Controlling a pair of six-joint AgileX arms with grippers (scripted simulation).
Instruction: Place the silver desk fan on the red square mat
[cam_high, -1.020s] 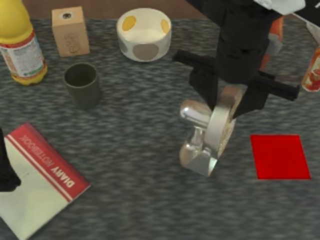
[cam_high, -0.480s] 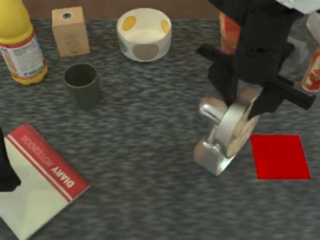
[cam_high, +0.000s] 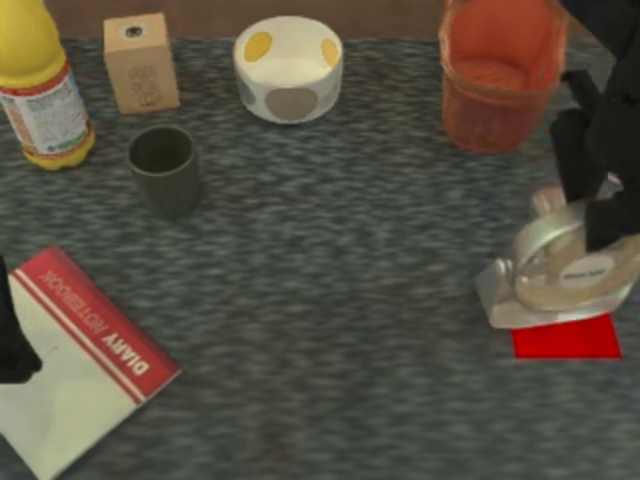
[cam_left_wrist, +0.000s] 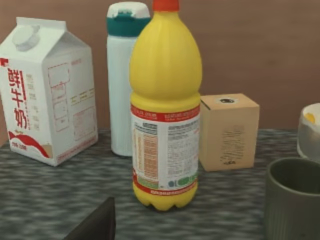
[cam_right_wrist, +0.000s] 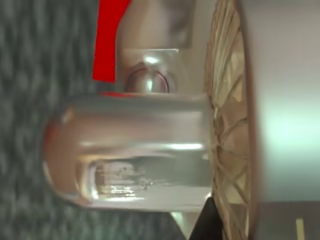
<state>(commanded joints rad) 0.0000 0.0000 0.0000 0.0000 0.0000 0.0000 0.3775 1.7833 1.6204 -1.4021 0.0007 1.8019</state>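
Right end effector (cam_high: 598, 205) pinching the silver desk fan (cam_high: 562, 280) over the red square mat (cam_high: 566, 341) in top view; wrist view alone revealed grille. Left end effector's state: cannot tell.

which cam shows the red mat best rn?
Top view: the red mat lies flat near the table's right edge, its upper part covered by the fan. Right wrist view catches only a red sliver beyond the fan. Left wrist view shows none.

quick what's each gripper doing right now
Left gripper: parked at the table's left edge; fingers cannot be told.
Right gripper: shut on the silver desk fan.
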